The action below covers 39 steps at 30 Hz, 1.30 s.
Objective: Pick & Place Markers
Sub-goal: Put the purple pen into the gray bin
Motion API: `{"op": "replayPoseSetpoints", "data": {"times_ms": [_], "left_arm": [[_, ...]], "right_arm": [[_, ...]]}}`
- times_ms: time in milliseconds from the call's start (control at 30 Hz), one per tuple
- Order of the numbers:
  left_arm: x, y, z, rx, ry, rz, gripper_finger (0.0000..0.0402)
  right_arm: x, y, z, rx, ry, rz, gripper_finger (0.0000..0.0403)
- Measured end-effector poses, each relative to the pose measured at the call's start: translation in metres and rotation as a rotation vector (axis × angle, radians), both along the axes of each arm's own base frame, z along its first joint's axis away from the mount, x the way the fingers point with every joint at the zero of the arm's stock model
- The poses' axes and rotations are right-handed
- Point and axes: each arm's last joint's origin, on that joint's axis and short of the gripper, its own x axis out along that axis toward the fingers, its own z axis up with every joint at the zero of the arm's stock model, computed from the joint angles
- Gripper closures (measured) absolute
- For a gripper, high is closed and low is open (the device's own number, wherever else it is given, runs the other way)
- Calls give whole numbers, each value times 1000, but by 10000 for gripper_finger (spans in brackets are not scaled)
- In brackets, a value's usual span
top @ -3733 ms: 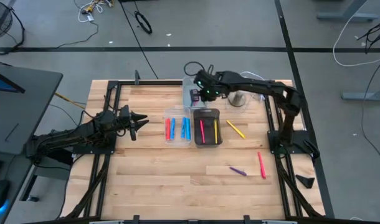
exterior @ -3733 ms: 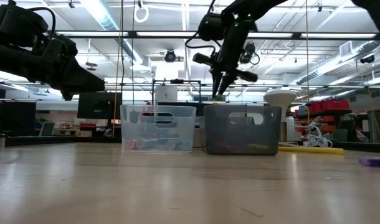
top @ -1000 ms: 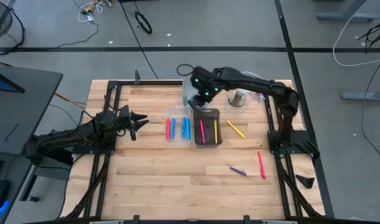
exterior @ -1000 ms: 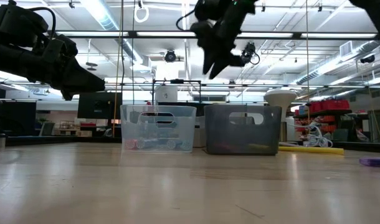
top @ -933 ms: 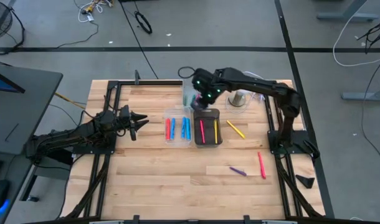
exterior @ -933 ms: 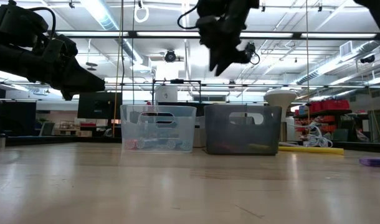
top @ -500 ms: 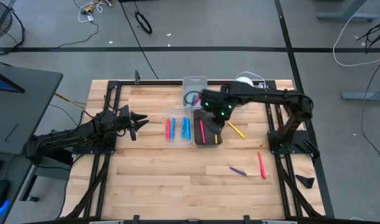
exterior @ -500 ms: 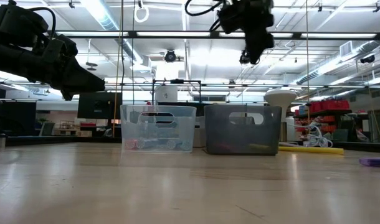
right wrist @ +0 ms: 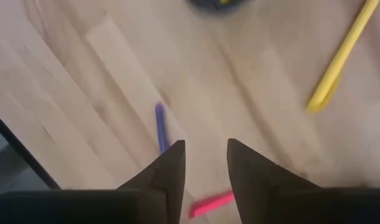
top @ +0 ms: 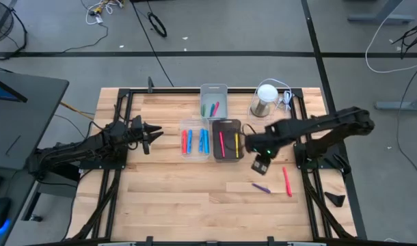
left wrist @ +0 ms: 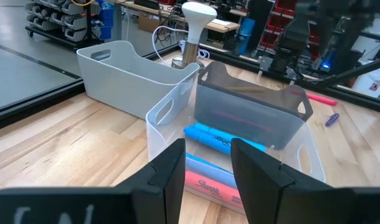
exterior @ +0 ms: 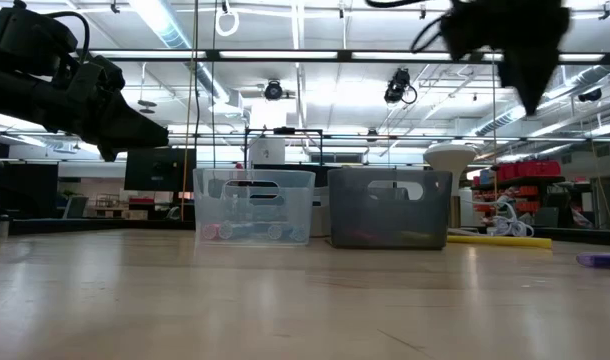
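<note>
Right gripper (top: 260, 165) hangs above the table just right of the dark bin (top: 227, 139), jaws apart with a narrow gap, nothing between them. Right wrist view looks down on three loose markers: purple marker (right wrist: 161, 126), yellow marker (right wrist: 339, 59), pink marker (right wrist: 212, 204). In the high view the purple (top: 260, 187) and pink (top: 287, 181) lie near each other on bare wood toward the front right; the yellow is mostly hidden under the arm. Other markers already sit in the clear bin (top: 195, 141), the dark bin and a grey bin (top: 214, 101) behind them.

Left gripper (top: 148, 132) waits at the left side, pointing at the clear bin, jaws slightly apart and empty.

Risks, as I judge them: markers are thin and round, so a descent off their axis likely rolls or flicks one away instead of pinching it. Purple and pink lie close, so the fingers could nudge the neighbour. The narrow gap leaves little margin for straddling a marker. Coming down too hard jams the fingertips on wood. The yellow lies close to the dark bin, so a reach there may bump the bin wall.
</note>
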Motion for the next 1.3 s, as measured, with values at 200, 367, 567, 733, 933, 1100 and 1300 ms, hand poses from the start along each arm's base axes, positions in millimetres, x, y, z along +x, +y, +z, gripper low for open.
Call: {"op": "replayPoseSetpoints", "data": {"times_ms": [200,367,567,733,933,1100,1300], "left_arm": [[0,0,0,0,0,0,266],[0,0,0,0,0,0,266],[0,0,0,0,0,0,266],[0,0,0,0,1,0,266],[0,0,0,0,0,0,266],[0,0,0,0,0,0,266],[0,0,0,0,0,0,266]], "right_arm": [[-31,25,-25,42,19,-18,282],[-51,42,-45,54,38,-17,282],[-57,55,-70,71,7,27,282],[-55,60,-94,98,-17,-32,287],[-55,65,-117,109,-31,-30,308],[-57,69,-130,122,-32,-38,327],[-63,75,-136,114,-3,-33,352]]}}
